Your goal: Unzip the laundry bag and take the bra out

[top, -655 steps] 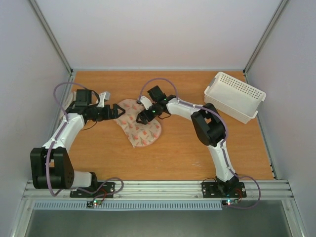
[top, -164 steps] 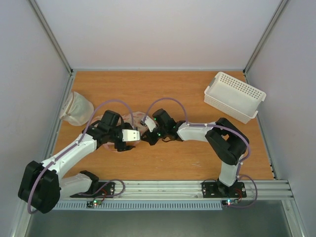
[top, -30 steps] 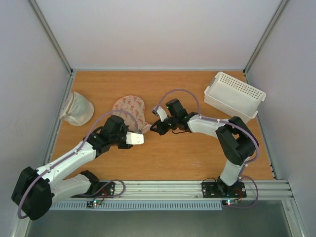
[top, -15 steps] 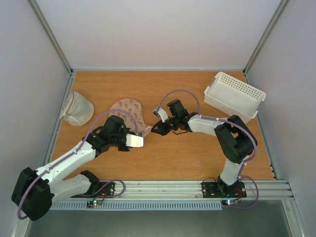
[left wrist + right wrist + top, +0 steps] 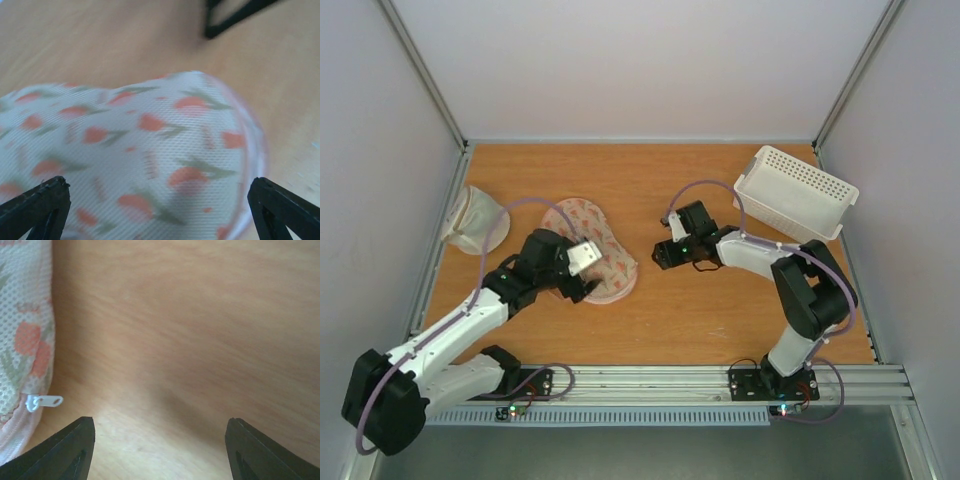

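1. Fingers (image 5: pixel 35 207) of left gripper (image 5: pixel 582 258): spread wide, empty, hovering over the laundry bag (image 5: pixel 605 262).
2. Laundry bag: flat on the table (image 5: pixel 720 310), left of centre; zipper pull (image 5: pixel 45 401) at its edge; zipped or open, cannot tell.
3. Bra: nowhere visible, probably still inside; removal left to do.
4. Right gripper (image 5: pixel 665 250): spread open, empty, just beside the laundry bag.

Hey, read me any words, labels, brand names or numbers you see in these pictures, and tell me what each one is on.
None: no readable text in any view.
The laundry bag carries only red-and-green flower prints, no letters.
The white basket shows only rows of holes, no label.
The zipper pull is too small to show any mark.
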You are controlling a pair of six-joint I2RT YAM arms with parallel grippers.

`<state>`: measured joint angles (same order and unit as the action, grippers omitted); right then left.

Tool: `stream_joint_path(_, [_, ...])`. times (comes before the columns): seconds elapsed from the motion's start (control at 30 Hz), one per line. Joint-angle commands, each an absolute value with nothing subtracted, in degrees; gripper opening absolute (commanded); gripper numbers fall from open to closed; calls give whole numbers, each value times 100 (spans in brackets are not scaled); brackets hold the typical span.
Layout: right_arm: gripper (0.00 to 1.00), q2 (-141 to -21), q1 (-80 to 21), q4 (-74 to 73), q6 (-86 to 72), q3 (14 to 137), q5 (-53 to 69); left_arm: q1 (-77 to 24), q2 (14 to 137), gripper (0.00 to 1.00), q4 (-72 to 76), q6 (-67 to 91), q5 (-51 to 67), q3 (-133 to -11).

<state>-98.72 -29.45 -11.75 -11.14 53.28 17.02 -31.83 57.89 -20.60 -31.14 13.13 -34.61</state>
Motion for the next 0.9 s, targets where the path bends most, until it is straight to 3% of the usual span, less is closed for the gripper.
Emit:
stream_joint_path(0.0, [73,-9294,-2959,-1589,-1574,5650,205,-2588,5472,97,-1449,-402,-55,-3713])
stream_joint_path(0.23, [77,-9524,-4238,-1845,-1050,6871,-1651,-1260,4793,98,-1581,2140,-502,-3349])
stream_joint_path(0.57, [76,-10823,-5943,-1528,-387,8094,-716,120,3619,98,-1531,3504,-665,-2097])
stream_joint_path(0.7, [70,-11329,-6256,-1851,-241,8529,-638,321,3319,98,-1272,3592,-637,-1844])
stream_joint_path(0.87, [70,-11819,-6407,-2048,-352,8879,-434,390,3175,99,-1130,3525,-586,-1790])
